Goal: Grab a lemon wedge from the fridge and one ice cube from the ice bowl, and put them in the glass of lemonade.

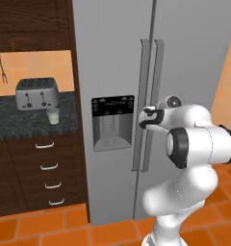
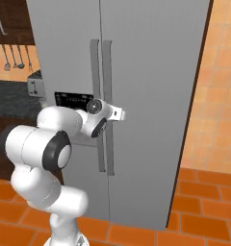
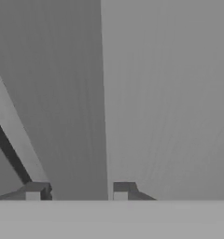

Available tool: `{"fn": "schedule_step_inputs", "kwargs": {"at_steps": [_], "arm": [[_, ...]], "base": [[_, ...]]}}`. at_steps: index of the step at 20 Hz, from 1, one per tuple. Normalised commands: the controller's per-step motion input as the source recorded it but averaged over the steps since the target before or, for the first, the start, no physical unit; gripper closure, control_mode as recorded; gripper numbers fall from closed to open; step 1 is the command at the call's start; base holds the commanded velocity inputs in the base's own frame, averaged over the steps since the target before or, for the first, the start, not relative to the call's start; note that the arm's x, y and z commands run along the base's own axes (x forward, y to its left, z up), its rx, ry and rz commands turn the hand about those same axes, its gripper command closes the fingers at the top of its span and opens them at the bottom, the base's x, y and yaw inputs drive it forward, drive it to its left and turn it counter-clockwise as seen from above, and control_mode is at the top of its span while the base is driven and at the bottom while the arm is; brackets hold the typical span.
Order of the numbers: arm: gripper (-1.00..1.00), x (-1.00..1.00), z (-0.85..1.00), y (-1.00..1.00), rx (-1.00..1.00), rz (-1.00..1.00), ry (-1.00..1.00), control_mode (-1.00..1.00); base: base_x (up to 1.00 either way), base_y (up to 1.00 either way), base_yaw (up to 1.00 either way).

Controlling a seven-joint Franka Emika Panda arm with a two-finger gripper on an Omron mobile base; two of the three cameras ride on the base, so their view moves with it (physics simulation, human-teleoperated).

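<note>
The tall grey fridge [image 1: 112, 48] [image 2: 151, 72] stands with both doors closed. Its two vertical handles meet at the middle seam, beside the black dispenser recess [image 1: 112, 122]. My gripper [image 1: 144, 116] [image 2: 120, 114] [image 3: 79, 191] is at mid-height on those handles. In the hand view its two fingertips sit on either side of a grey handle bar [image 3: 76, 116], shut on it. The glass of lemonade [image 1: 53, 116] stands on the dark counter to the left, in front of the toaster. The lemon wedge is hidden and the ice bowl is out of view.
A silver toaster [image 1: 37, 92] sits on the dark stone counter [image 1: 21, 125] above wooden drawers [image 1: 47, 168]. Utensils [image 2: 14, 53] hang on the wall left of the fridge. An orange wall [image 2: 218, 96] closes in the fridge's right side, over an orange tile floor [image 2: 204, 216].
</note>
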Motion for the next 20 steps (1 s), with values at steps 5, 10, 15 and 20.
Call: {"fn": "schedule_step_inputs", "kwargs": {"at_steps": [5,10,15,20], "arm": [[1.00,-0.55,0.21,-0.84,0.02,-0.10,0.00,-1.00],[1.00,-0.65,0.20,-0.92,0.04,-0.10,0.00,-1.00],[1.00,-0.73,0.12,-1.00,0.05,-0.14,0.01,-1.00],[1.00,-0.57,0.10,-0.99,0.04,-0.17,0.08,-1.00]], "base": [[0.00,0.00,0.00],[0.00,0.00,0.00],[0.00,0.00,0.00],[0.00,0.00,0.00]]}}
